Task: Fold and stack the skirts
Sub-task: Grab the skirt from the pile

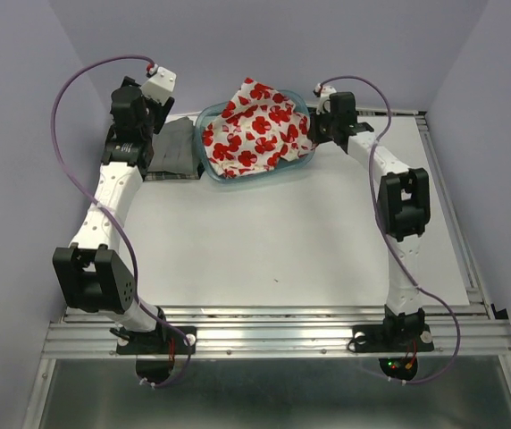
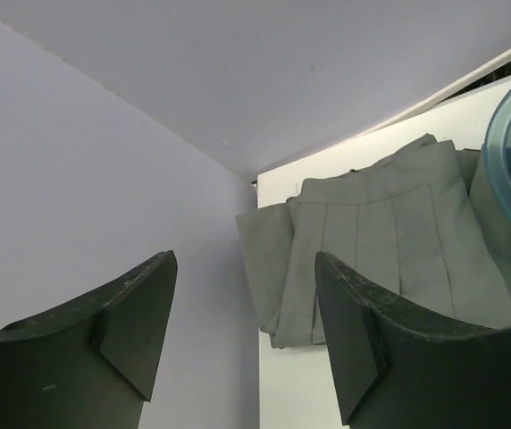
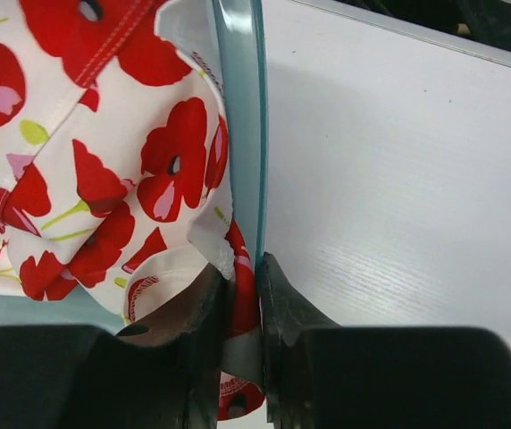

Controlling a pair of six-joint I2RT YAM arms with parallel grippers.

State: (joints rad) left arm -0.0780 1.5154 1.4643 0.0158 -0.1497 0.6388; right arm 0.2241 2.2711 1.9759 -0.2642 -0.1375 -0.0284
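We show the white skirt with red poppy print (image 1: 255,130) heaped in the teal basket (image 3: 240,134) at the 12 o'clock end of the table (image 1: 282,241), its cloth spilling over the rim. The right gripper (image 3: 244,286), at the basket's 3 o'clock edge, is clenched on a fold of this skirt at the rim. At the basket's 9 o'clock we see the grey pleated skirt (image 2: 389,241) lying flat on the table. The left gripper (image 2: 244,259) hangs above it, jaws apart, grasping nothing.
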